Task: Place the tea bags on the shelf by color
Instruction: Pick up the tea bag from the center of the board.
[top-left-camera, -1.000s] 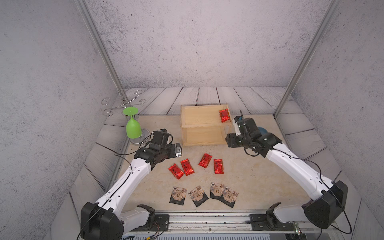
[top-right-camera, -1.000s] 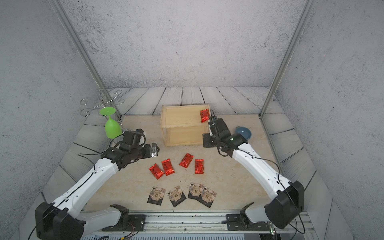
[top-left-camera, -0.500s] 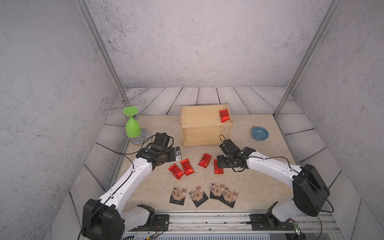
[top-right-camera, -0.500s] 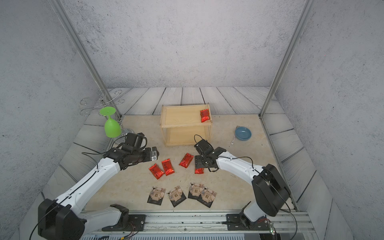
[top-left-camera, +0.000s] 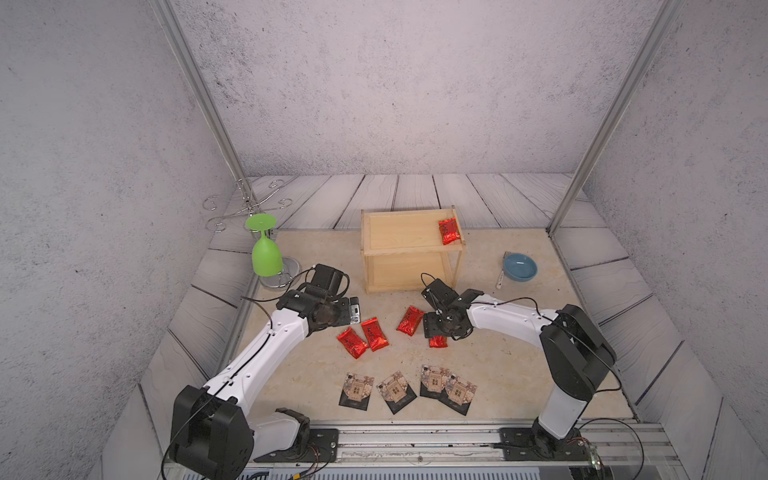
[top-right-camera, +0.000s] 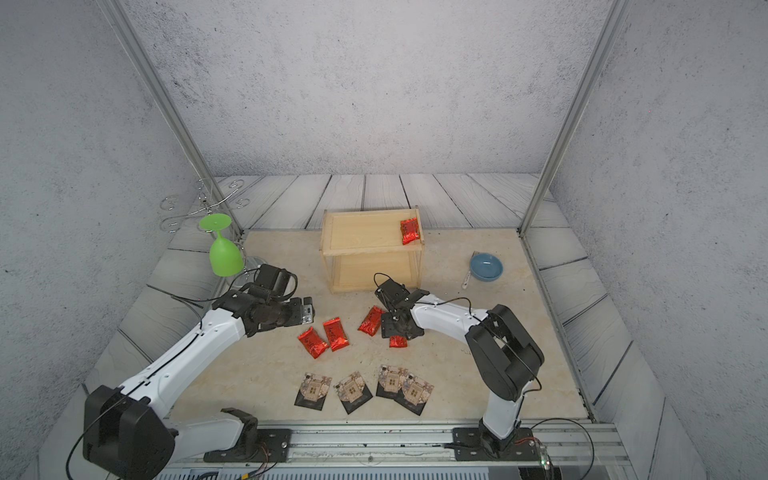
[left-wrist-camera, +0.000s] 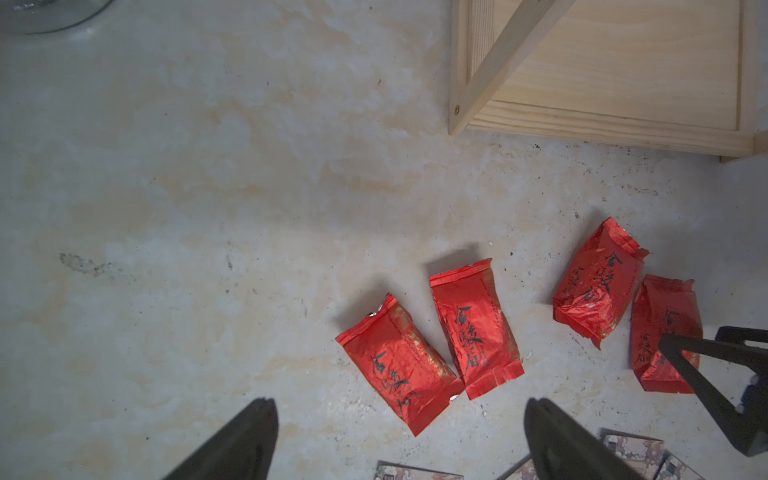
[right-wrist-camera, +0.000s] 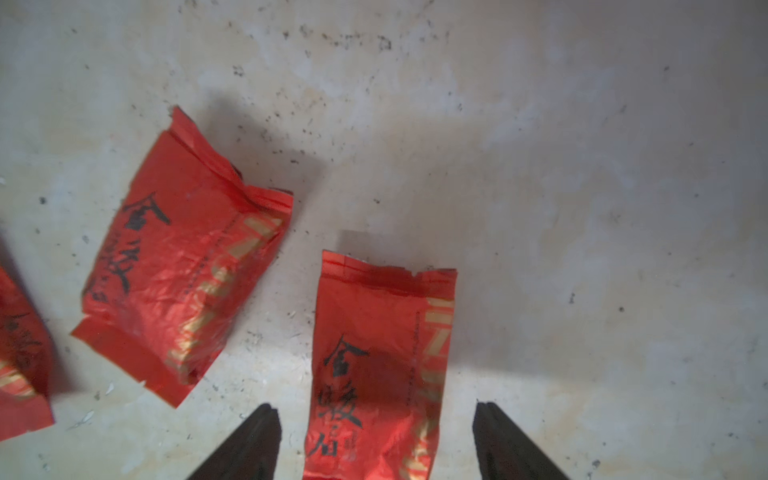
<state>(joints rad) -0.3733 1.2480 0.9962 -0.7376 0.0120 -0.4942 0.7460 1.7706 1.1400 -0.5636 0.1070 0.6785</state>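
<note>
In a top view the shelf (top-left-camera: 399, 235) holds one red sachet (top-left-camera: 449, 231) at the right end of its top tier, with four black packets (top-left-camera: 356, 388) on the table (top-left-camera: 498, 374); the left wrist view shows the left gripper (left-wrist-camera: 401, 403) spread wide near two floor sachets (left-wrist-camera: 473, 328); the right wrist view shows the right gripper (right-wrist-camera: 376, 406), jaws apart, straddling a lone sachet (right-wrist-camera: 380, 353) on the table.

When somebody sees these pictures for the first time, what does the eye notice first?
The shiny red sachets stand out: four lie on the table before the wooden shelf, and a fifth sachet lies on its top board. The open right gripper is poised over one of the four. Four black packets form a row nearer the front edge.
</note>
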